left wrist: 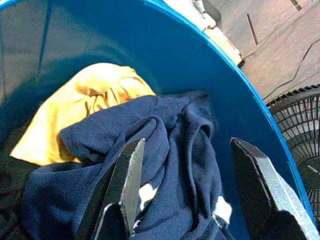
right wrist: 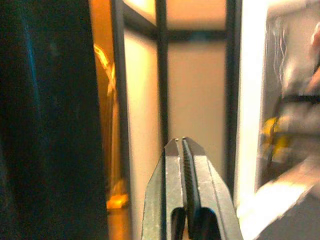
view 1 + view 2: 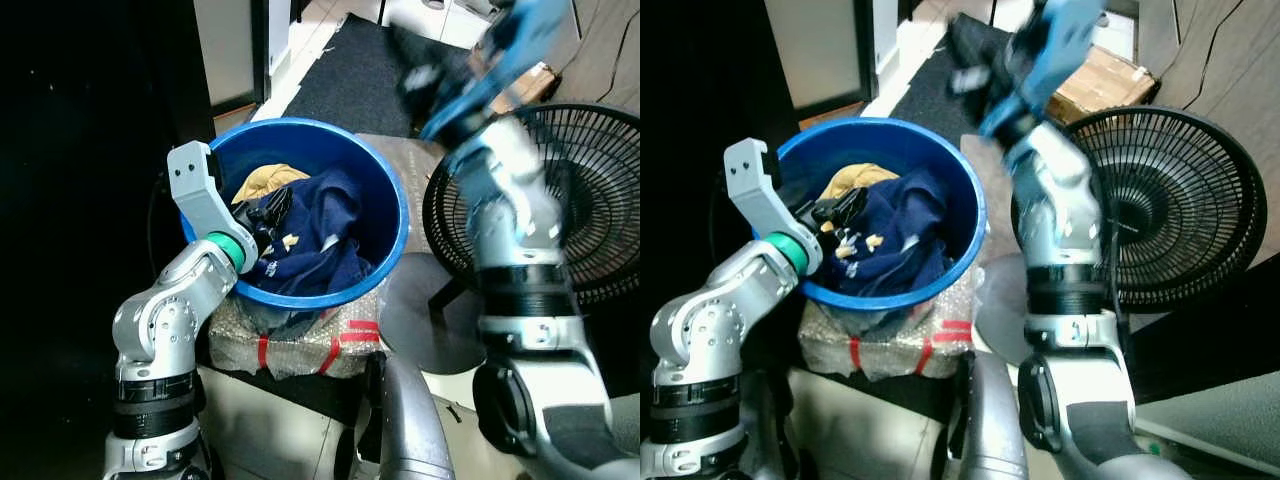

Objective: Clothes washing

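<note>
Left gripper (image 3: 268,215): fingers spread wide, inside the tub at frame centre, just above the navy garment.
Tub (image 3: 392,200): blue, round, resting on a plastic-wrapped bundle (image 3: 300,340).
Contents: navy garment (image 3: 325,235) on top, yellow cloth (image 3: 265,180) behind it.
Right gripper (image 2: 184,150): fingers pressed together, empty, raised at upper right, blurred.
Fan (image 3: 585,200): right of the tub.

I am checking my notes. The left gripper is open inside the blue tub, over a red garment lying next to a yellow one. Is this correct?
Not quite: the garment under the open left gripper is navy blue, not red, as the left wrist view shows. The rest holds: it lies next to the yellow garment inside the blue tub.
</note>
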Controlling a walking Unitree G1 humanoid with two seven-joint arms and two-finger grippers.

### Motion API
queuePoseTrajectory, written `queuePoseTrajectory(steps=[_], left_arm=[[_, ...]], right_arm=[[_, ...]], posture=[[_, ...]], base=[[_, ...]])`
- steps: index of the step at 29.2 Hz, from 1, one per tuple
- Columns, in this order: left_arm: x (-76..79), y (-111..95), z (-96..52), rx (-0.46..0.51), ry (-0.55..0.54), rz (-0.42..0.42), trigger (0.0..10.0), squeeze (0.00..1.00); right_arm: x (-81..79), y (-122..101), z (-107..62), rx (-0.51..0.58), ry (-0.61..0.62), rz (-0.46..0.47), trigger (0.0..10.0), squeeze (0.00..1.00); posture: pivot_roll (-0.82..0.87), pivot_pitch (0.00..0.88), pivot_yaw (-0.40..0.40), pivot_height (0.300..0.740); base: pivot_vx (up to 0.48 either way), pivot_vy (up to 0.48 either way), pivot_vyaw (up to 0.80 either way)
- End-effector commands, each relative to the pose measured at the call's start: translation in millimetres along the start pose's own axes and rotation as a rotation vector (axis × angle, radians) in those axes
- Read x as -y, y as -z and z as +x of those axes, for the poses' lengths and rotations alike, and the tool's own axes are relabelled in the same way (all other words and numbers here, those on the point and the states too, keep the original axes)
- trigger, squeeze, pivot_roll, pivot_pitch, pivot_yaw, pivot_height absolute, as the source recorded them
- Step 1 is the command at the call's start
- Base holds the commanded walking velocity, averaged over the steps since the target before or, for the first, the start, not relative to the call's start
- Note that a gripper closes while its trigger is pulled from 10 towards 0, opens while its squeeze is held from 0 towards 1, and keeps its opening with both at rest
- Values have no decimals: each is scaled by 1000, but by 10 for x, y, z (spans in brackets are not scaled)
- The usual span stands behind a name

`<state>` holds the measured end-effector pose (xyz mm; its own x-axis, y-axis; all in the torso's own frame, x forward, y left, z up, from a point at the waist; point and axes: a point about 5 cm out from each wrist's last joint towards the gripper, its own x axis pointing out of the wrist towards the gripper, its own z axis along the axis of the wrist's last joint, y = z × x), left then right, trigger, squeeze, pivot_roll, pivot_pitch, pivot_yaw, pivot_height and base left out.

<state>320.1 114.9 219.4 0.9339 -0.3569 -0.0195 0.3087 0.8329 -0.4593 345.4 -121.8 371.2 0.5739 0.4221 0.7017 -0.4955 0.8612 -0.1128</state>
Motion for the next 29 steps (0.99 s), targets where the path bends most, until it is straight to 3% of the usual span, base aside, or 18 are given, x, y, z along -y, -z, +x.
queuePoseTrajectory(steps=[1, 3, 4, 6, 7, 8, 10, 11, 12, 13, 18, 22, 23, 24, 27, 29], left_arm=[[-3, 34, -19, -7, -6, 16, 10000, 0], [5, 27, -26, -5, -4, 23, 10000, 0], [12, 25, -25, -5, -2, 29, 10000, 0], [12, 25, -25, -5, -2, 29, 10000, 0], [25, 36, -5, -8, 2, 31, 10000, 0], [30, 42, 1, -9, 4, 31, 10000, 0], [33, 45, 5, -10, 4, 31, 10000, 0], [35, 47, 6, -10, 5, 31, 10000, 0], [37, 48, 6, -10, 5, 30, 10000, 0], [34, 48, 4, -9, 2, 31, 10000, 0], [26, 45, -5, -7, -2, 31, 10000, 0], [9, 52, -24, -9, -10, 29, 10000, 0], [7, 56, -30, -10, -13, 29, 10000, 0], [7, 56, -30, -10, -13, 29, 10000, 0], [13, 67, -31, -10, -16, 26, 10000, 0], [17, 73, -27, -9, -17, 23, 10000, 0]], right_arm=[[0, -23, -32, 3, 8, -52, 10000, 0], [-9, 12, -80, -19, 0, -64, 10000, 0], [-1, 175, -168, -96, -2, -41, 10000, 0], [-1, 175, -168, -96, -2, -41, 10000, 0], [57, 651, -437, -306, 49, -25, 10000, 0], [103, 878, -555, -410, 90, -30, 10000, 0], [130, 1003, -628, -469, 117, -37, 10000, 0], [153, 1090, -666, -513, 146, -41, 10000, 118], [164, 1132, -683, -535, 163, -42, 10000, 118], [175, 1184, -693, -555, 181, -50, 10000, 1000], [168, 1239, -690, -569, 200, -69, 10000, 1000], [-19, 1240, -562, -514, 130, -28, 10000, 1000], [-147, 1227, -493, -483, 69, -1, 10000, 1000], [-147, 1227, -493, -483, 69, -1, 10000, 1000], [-619, 1275, -416, -478, -185, 96, 10000, 1000], [-795, 1471, -572, -615, -305, 123, 10000, 1000]], posture=[[73, 150, -54, 371], [72, 151, -54, 371], [70, 152, -53, 371], [70, 152, -53, 371], [71, 147, -54, 371], [73, 146, -56, 371], [73, 146, -56, 371], [78, 145, -59, 371], [78, 145, -59, 371], [85, 145, -62, 371], [91, 146, -64, 371], [96, 148, -67, 371], [98, 149, -69, 371], [98, 149, -69, 371], [94, 150, -74, 371], [94, 151, -77, 371]], base=[[0, 0, 0], [0, 0, 0], [0, 0, 0], [0, 0, 0], [0, 0, 0], [0, 0, 0], [0, 0, 0], [0, 0, 0], [0, 0, 0], [0, 0, 0], [0, 0, 0], [0, 0, 0], [0, 0, 0], [0, 0, 0], [0, 0, 0], [0, 0, 0]])
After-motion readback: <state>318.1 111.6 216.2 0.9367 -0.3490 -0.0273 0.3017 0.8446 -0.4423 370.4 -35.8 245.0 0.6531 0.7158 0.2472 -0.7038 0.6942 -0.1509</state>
